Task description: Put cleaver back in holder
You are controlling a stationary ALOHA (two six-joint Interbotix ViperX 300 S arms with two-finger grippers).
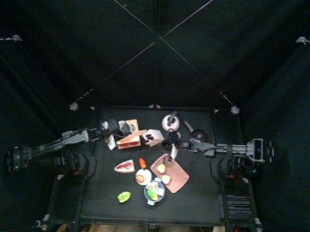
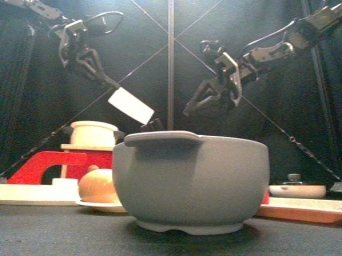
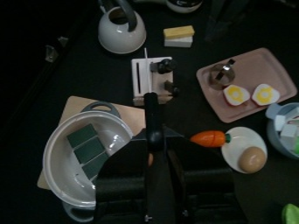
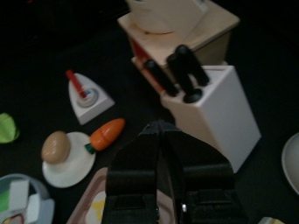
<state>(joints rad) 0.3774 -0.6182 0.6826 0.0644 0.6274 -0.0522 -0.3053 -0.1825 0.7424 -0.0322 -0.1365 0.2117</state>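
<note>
My left gripper (image 3: 152, 147) is shut on the black handle of the cleaver (image 3: 152, 109). In the front view its pale blade (image 2: 130, 105) hangs tilted in the air under the left arm. The holder (image 3: 142, 79) lies straight ahead past the handle's far end. In the right wrist view the holder (image 4: 216, 114) is a pale block with several black knife handles (image 4: 176, 70) sticking out of it. My right gripper (image 4: 158, 129) hovers just short of that block with its jaws together and nothing showing between them. It hangs to the right of the blade in the front view (image 2: 203, 100).
A big grey bowl (image 2: 194, 185) stands at the front edge. An open pot (image 3: 87, 149) sits on a tan board, with a kettle (image 3: 121, 31) and butter (image 3: 177, 35) further off. There is also a pink tray (image 3: 271, 66) with eggs, a carrot (image 4: 105, 131) and an egg on a plate (image 4: 55, 147).
</note>
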